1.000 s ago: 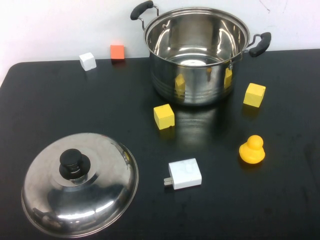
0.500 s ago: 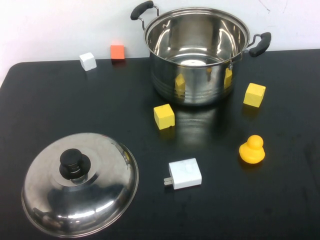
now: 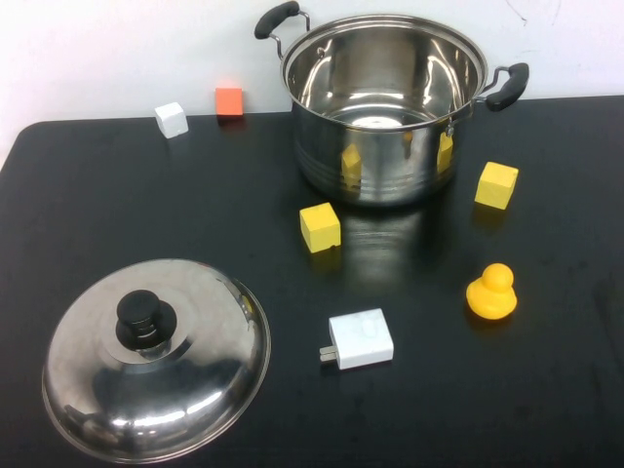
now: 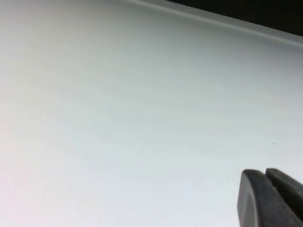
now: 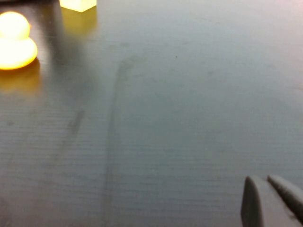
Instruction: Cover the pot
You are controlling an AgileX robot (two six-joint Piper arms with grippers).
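High view showed the large shiny stainless-steel stockpot [image 3: 385,107] at the bench's far edge, right of centre, open and empty, while the domed steel lid with a black knob [image 3: 156,358] lay at the near-left corner, diagonally well apart, likely nearer the left arm. Left tool [image 4: 265,176] was shut, pointing up at a pale surface off the bench; right tool [image 5: 267,182] looked shut over bare bench [image 5: 180,109]. Counted: one pot, one lid, two yellow cubes, one white cube, one orange cube, one yellow duck, one white charger.
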